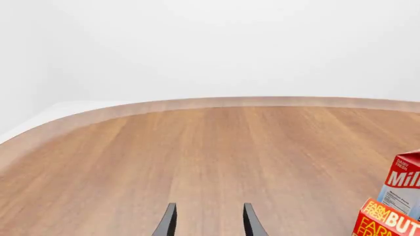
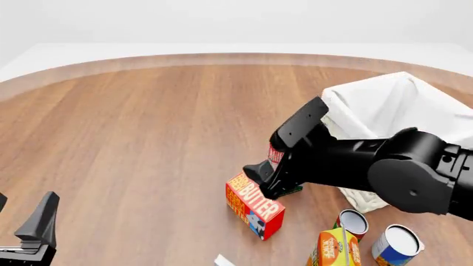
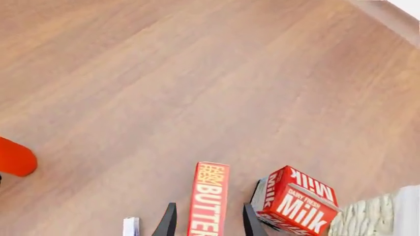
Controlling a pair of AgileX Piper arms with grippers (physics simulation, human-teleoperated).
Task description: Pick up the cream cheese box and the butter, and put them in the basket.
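Your right tool (image 3: 206, 221) is spread astride the butter (image 2: 254, 207), low in the frame's centre, not yet pinching. The milk (image 3: 295, 200) stands just beside one finger (easily knocked). The left tool (image 1: 206, 221) is spread, idle.

Two robot arms are seen over one wooden table (image 2: 148, 138): the right arm (image 2: 369, 166) and the left gripper (image 2: 33, 233). Of cartons and boxes, one butter (image 2: 255, 206) carton, one Milk carton (image 3: 295, 201) and one orange juice carton (image 2: 333, 250) are counted, and a single small whitish box (image 3: 131, 227) is partly shown at a frame edge. Two tin cans (image 2: 353, 223) (image 2: 395, 244) are counted, along with one white basket (image 2: 391, 111) and one red rounded object (image 3: 15, 157) that cannot be identified.
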